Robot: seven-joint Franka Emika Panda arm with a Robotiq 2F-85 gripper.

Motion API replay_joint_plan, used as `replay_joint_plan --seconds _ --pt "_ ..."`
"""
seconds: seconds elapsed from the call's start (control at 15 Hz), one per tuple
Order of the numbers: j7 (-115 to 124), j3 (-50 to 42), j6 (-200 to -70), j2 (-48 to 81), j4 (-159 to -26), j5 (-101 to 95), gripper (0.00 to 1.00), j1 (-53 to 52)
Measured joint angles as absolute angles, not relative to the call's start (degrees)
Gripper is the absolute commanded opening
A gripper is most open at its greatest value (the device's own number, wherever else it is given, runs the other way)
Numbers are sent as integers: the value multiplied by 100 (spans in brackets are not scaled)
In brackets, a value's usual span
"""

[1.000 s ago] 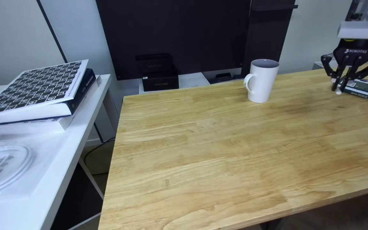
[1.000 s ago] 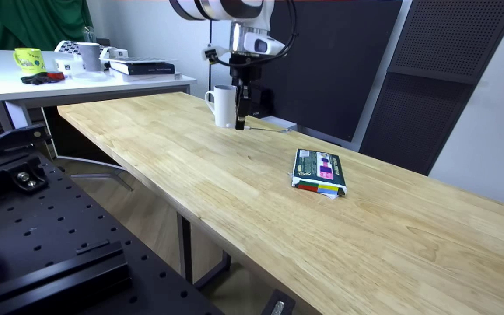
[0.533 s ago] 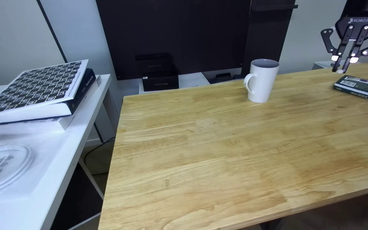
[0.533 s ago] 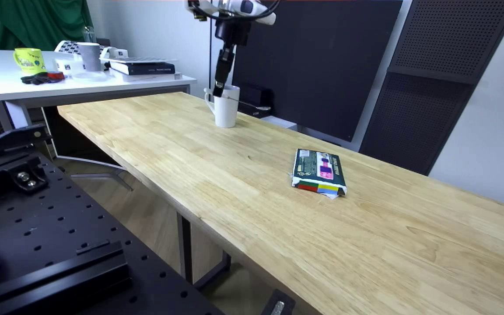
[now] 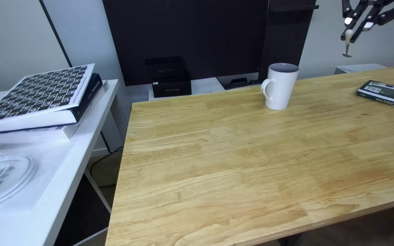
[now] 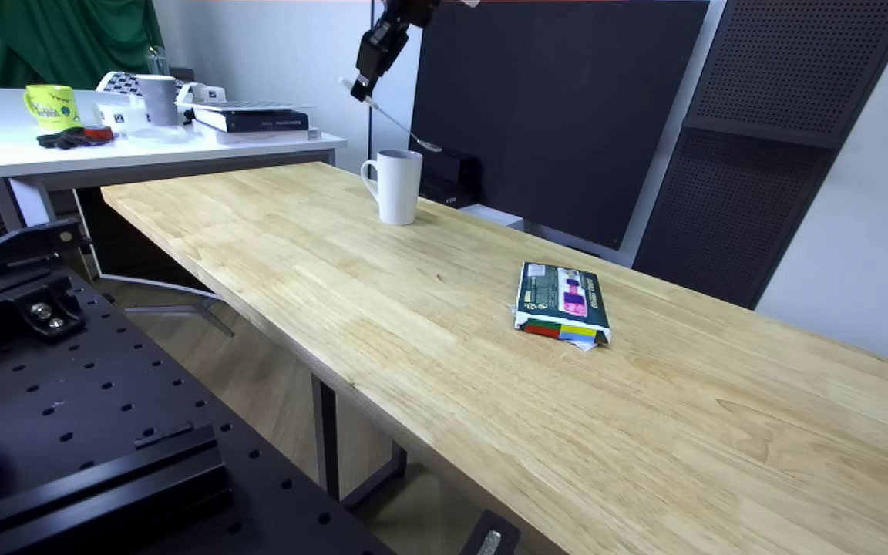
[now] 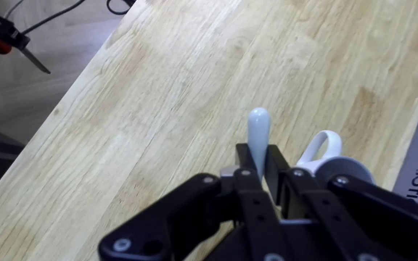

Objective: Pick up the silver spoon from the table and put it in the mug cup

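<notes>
My gripper is shut on the handle of the silver spoon, high above the table. In an exterior view the gripper holds the spoon tilted, bowl end lower and just above and right of the mug's rim in the picture. The mug cup stands upright on the table near its back edge, and also shows in an exterior view. In the wrist view the white handle end sticks out between the fingertips. The mug is right of them, partly covered by the gripper; the spoon's bowl is hidden there.
A dark green packet lies flat on the table, also in an exterior view. A white side table with books stands beyond the table's end. A dark panel rises behind the table's back edge.
My gripper has risen from table level, taking the spoon up with it, and has tilted. The spoon now hangs at a steeper angle. The mug and packet have not moved.
</notes>
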State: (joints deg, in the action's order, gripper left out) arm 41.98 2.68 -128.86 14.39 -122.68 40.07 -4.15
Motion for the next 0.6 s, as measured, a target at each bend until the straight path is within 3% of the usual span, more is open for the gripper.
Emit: replay_joint_plan --seconds 0.6 --pt "4247 192 -11994 1645 -11451 5096 3 -163"
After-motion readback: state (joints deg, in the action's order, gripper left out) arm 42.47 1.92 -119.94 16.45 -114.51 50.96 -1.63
